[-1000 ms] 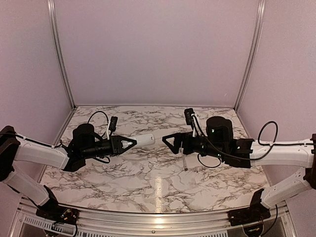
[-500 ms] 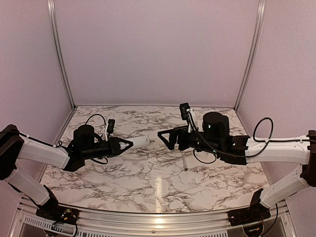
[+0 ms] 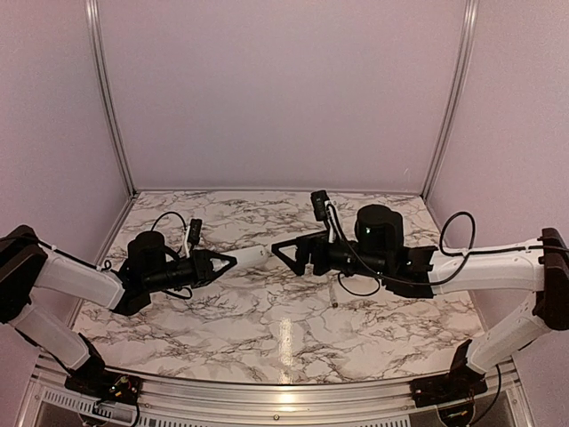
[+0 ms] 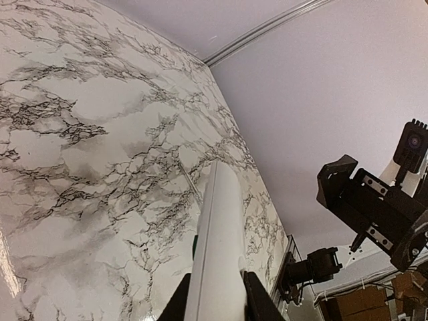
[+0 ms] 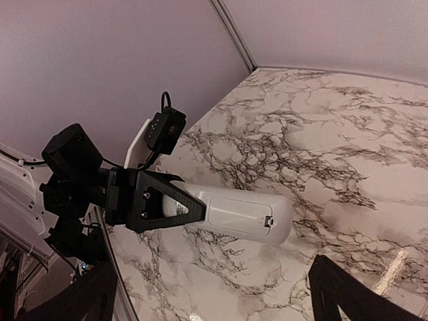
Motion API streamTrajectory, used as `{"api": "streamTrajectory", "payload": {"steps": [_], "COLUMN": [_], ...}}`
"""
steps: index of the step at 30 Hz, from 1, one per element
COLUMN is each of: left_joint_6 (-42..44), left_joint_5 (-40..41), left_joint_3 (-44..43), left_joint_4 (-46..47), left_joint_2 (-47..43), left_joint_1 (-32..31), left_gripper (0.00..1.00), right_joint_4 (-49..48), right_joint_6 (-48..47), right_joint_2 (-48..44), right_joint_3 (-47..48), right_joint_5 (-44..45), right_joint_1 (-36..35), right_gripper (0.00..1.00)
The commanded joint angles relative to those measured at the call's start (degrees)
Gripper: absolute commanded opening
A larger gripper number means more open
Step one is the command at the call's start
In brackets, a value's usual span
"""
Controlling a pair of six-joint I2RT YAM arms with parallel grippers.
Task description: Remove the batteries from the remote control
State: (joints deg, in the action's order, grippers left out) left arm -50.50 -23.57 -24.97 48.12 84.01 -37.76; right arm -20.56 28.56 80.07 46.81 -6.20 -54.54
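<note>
Top external view: left gripper (image 3: 228, 261) clamped on one end of the remote control (image 3: 252, 254), white bar held off the marble table (image 3: 267, 338) and pointing toward the right gripper (image 3: 281, 253), spread wide, holding nothing, near the bar's free tip; grey stick (image 3: 332, 291) lying on the table beneath the right arm. Left wrist view: remote control (image 4: 217, 247) pinched between two dark fingers (image 4: 256, 306), running up the middle of the frame, seen edge-on; grey stick (image 4: 189, 184) on the marble beyond its tip; right gripper at far right, apart from the bar. Right wrist view: remote control (image 5: 241, 214) in mid-air over the table, broad face toward the camera, small notch at its free end; own fingers (image 5: 344, 294) parted at the bottom corners, clear of it.
</note>
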Motion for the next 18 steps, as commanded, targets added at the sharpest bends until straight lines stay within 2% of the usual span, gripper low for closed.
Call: {"api": "streamTrajectory", "payload": {"steps": [1,10,18], "left_joint_6": [-3.96,-5.87,-6.73], "left_joint_5": [-1.81,-2.82,-4.01], "left_joint_3": [0.75,0.54,0.36], "left_joint_4": [5.83,5.76,6.98], "left_joint_2": [1.43,1.92,2.98], "left_joint_1": [0.26,0.25,0.26], "left_gripper": [0.00,0.00,0.00], "right_joint_4": [-4.63,-5.99,-4.43], "right_joint_6": [4.57,10.03,9.89], "right_joint_2": [2.94,7.11,10.35], "right_joint_3": [1.73,4.45,8.39], "right_joint_5": [-8.26,-11.25,-8.47], "right_joint_1": [-0.72,-1.54,-2.76], "right_gripper": [0.98,0.98,0.97]}}
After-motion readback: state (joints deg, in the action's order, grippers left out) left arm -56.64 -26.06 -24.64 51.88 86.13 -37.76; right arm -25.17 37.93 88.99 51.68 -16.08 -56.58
